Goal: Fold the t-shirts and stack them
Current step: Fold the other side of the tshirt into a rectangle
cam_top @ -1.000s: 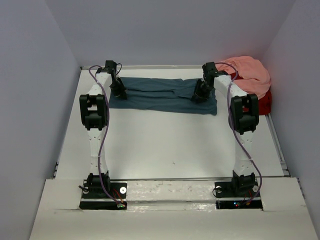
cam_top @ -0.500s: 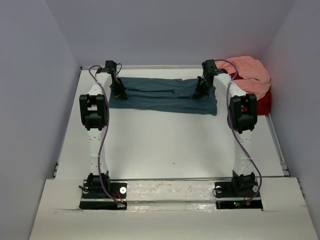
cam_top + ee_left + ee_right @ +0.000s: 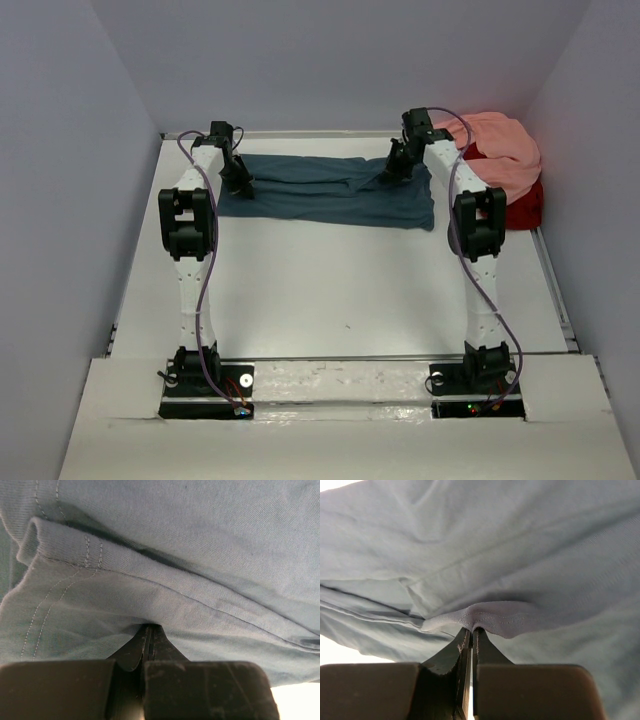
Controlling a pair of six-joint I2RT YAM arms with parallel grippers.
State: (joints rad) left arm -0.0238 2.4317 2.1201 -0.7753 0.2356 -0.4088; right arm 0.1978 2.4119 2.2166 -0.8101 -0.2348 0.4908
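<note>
The left gripper (image 3: 238,184) is clamped on the dark teal-blue t-shirt (image 3: 330,195), its jaws pressed together on a pinch of cloth near the shirt's left end. In the left wrist view a stitched hem fold lies just above and to the left of the closed fingertips. The shirt lies folded into a long band on the white counter (image 3: 340,290). Its long axis runs sideways from the left gripper to the right gripper (image 3: 393,172), and the short edges face left and right. The right gripper is likewise shut tight on a small raised ridge of the same cloth, near the band's far right corner. The shirt's near right corner lies beyond it, towards the arm bases. Just right of the right gripper, the salmon pink t-shirt (image 3: 500,150) sits bunched on top of the red t-shirt (image 3: 522,205), both piled against the right wall.
</note>
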